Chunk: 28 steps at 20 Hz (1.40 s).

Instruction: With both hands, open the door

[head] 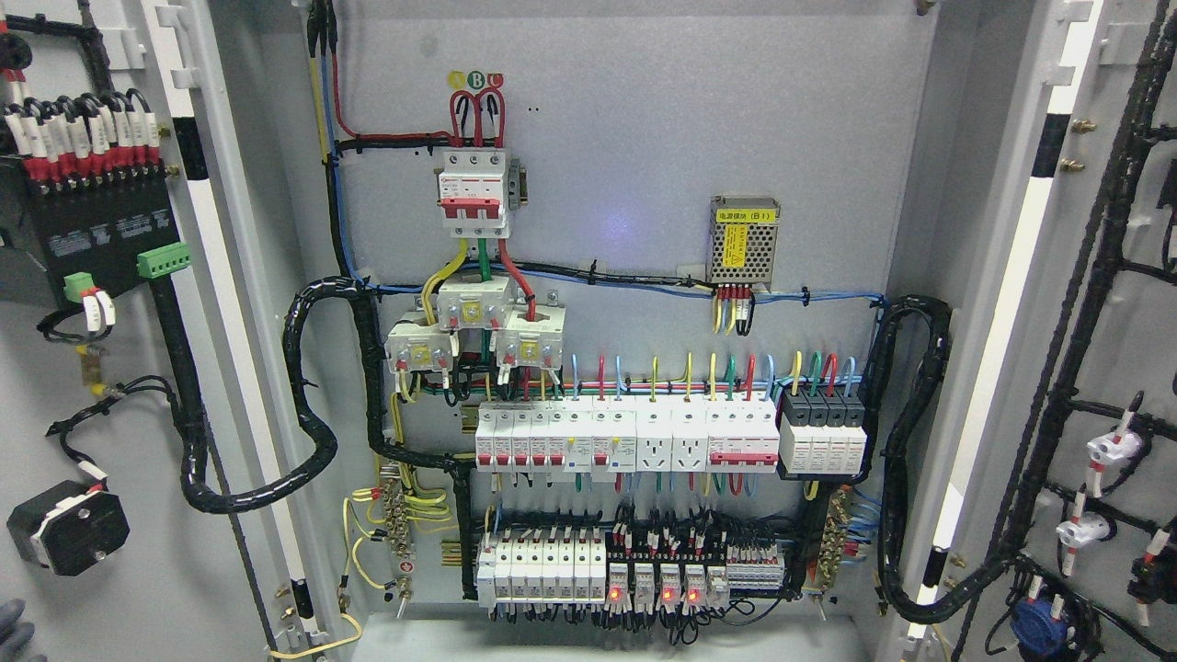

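The cabinet's two doors stand swung wide open. The left door (165, 588) shows its inner face at the picture's left, and the right door (1140, 368) shows its inner face at the right. Between them the cabinet's back panel (644, 138) is fully exposed. Only a small grey part of my left hand (13, 630) shows in the bottom left corner, beside the left door and apart from its fittings. My right hand is out of view.
A red-and-white main breaker (474, 188), a metal power supply (745, 241) and rows of breakers (644, 437) fill the panel. Thick black cable bundles (313, 441) loop from the panel to each door. Both doors carry wired components.
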Tool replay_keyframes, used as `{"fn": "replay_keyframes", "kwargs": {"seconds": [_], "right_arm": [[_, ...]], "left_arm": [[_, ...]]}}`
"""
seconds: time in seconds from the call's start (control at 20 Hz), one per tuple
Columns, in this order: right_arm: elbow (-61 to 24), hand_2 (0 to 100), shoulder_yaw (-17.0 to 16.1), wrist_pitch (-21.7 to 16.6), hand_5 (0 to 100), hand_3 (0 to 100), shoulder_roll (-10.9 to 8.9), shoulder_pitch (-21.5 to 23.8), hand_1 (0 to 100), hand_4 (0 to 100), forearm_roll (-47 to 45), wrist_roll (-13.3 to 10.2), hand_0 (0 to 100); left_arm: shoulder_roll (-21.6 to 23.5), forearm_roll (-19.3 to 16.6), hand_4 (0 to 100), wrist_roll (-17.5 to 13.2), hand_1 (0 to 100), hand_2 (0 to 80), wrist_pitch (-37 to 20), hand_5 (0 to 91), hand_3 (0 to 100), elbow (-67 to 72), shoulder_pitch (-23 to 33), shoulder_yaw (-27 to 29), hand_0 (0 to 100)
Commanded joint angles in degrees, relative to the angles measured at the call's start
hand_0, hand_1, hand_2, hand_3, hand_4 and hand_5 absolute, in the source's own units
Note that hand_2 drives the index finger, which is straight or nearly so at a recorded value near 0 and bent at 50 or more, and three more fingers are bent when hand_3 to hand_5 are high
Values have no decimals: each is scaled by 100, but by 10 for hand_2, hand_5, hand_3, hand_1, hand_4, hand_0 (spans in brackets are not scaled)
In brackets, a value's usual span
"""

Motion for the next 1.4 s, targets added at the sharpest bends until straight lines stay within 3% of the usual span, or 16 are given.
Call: {"fn": "replay_keyframes", "kwargs": {"seconds": [0.0,0.9,1.35], "right_arm": [[18,0,-22,-3,0,0,-25,102,0,0,-16,4,0],[-579,0,57,-47,0,0,-51,295,0,0,-7,83,0],[-764,0,118,-38,0,0,-78,366,0,0,2,487,0]], "left_arm": [[130,143,0,0,0,0,-14,0,0,203,-17,93,0],[271,178,0,-8,0,0,-23,0,0,-130,71,-22,0],[218,117,0,-26,0,0,-128,0,0,-377,255,-241,0]]}}
